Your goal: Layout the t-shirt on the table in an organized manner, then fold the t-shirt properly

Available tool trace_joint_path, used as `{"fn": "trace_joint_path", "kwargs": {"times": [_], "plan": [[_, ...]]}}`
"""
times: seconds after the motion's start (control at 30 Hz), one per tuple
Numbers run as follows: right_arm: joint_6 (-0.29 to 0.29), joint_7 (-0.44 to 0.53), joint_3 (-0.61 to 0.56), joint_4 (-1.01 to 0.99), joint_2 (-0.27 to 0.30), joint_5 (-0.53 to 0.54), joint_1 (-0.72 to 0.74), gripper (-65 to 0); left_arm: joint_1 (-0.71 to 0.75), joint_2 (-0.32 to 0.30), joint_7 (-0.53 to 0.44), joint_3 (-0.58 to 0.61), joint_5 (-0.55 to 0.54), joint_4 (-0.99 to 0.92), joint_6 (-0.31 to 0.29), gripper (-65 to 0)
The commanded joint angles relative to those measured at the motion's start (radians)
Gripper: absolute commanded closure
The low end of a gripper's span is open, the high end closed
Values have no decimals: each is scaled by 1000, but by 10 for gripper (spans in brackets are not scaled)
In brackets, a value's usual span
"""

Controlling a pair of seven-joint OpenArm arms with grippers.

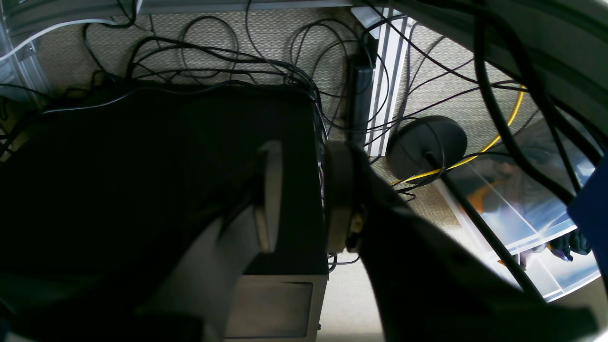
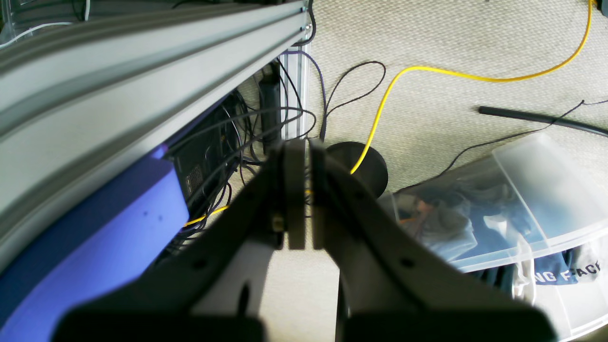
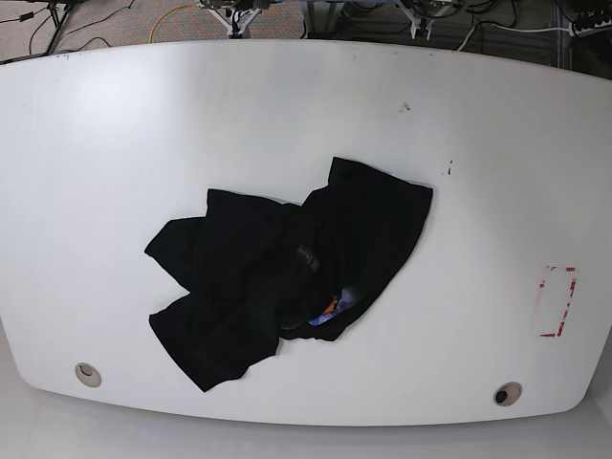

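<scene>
In the left wrist view, the left gripper [image 1: 299, 199] filled the foreground, its jaws a little apart with nothing between them, above a dark box [image 1: 156, 175] and floor cables. In the right wrist view, the right gripper [image 2: 302, 194] had its jaws pressed together, empty, over carpet and a yellow cable [image 2: 380, 109]. In the base view, the t-shirt [image 3: 287, 273] lay crumpled mid-worktop [image 3: 115, 134], only the tips of both arms visible at the top edge.

White capital letters reading "NG FAC" show on a dark blue cloth [image 2: 565, 275] in the right wrist view, lying under the clear plastic bin [image 2: 522, 209] at about four o'clock; both ends of the word are cut off. The small blue-orange print on the t-shirt [image 3: 287, 277] is too small to read. No other text is legible.
</scene>
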Motion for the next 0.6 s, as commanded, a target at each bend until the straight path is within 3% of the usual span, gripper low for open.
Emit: {"fn": "trace_joint_path", "kwargs": {"times": [0.0, 0.57], "plan": [[1, 17, 6, 70, 5, -1, -43, -5, 40, -1, 1, -7, -4, 68, 9, -145], [23, 16, -1, 299, 27, -1, -193, -9, 232, -25, 4, -11, -4, 461, 17, -151]]}}
